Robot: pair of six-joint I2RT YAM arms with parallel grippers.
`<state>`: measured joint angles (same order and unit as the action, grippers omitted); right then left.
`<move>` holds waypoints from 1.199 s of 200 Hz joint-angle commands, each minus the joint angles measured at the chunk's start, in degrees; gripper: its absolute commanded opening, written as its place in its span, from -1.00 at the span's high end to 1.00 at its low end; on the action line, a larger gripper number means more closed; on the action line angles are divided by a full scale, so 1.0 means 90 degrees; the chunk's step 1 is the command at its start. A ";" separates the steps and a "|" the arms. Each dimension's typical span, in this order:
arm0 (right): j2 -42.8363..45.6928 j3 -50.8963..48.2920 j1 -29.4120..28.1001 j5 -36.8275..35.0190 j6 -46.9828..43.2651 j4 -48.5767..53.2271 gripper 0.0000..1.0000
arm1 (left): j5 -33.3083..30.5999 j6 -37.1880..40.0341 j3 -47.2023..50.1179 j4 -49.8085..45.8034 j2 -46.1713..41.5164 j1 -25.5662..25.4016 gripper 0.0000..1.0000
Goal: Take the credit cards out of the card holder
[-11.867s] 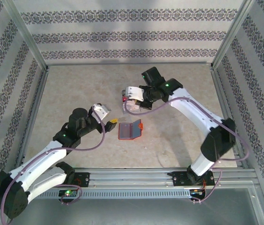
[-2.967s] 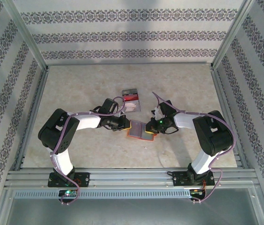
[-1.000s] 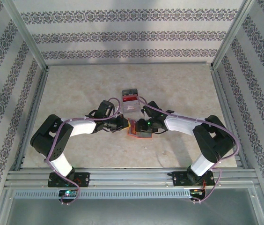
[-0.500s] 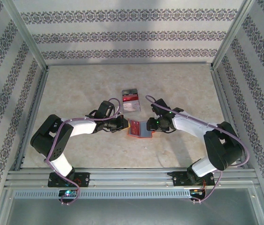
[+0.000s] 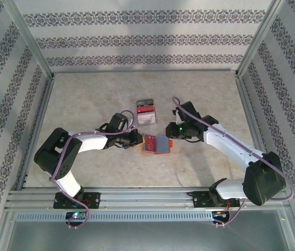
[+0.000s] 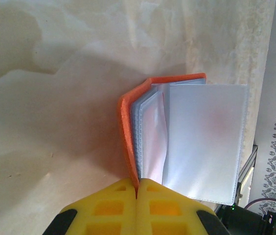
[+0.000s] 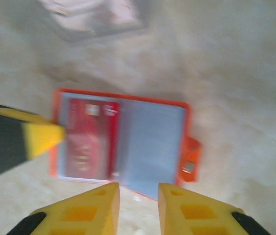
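The orange card holder (image 5: 161,144) lies open on the table between the two arms. A red credit card (image 7: 86,142) sits in its left sleeve, and the right page (image 7: 152,142) is grey-blue with a snap tab (image 7: 191,159) beside it. My left gripper (image 6: 137,188) is shut on the orange cover's left edge (image 6: 125,127), with clear sleeves (image 6: 201,142) fanned out to the right. My right gripper (image 7: 138,193) hovers at the holder's near right edge, open, with nothing between its yellow fingers. From above, the left gripper (image 5: 140,139) and the right gripper (image 5: 169,133) flank the holder.
A clear tray (image 5: 146,121) with red and pale contents stands just behind the holder, also visible at the top of the right wrist view as the clear tray (image 7: 79,35). Metal frame rails and patterned walls enclose the beige tabletop (image 5: 84,99).
My right gripper has drawn back to the right, off the middle of the holder to its right edge, and its arm has stretched out. The left gripper keeps its grip in place.
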<state>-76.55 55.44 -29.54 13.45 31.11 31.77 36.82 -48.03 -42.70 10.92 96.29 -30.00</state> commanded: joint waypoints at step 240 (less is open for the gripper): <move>-0.2401 -0.1159 0.0126 0.1314 0.0626 -0.2161 0.85 | -0.0475 -0.0014 0.0058 -0.0739 0.0286 -0.0048 1.00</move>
<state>-96.62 46.68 -28.97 26.33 38.22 11.49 33.80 -48.07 -41.95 8.10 97.41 -30.04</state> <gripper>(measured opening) 0.080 0.056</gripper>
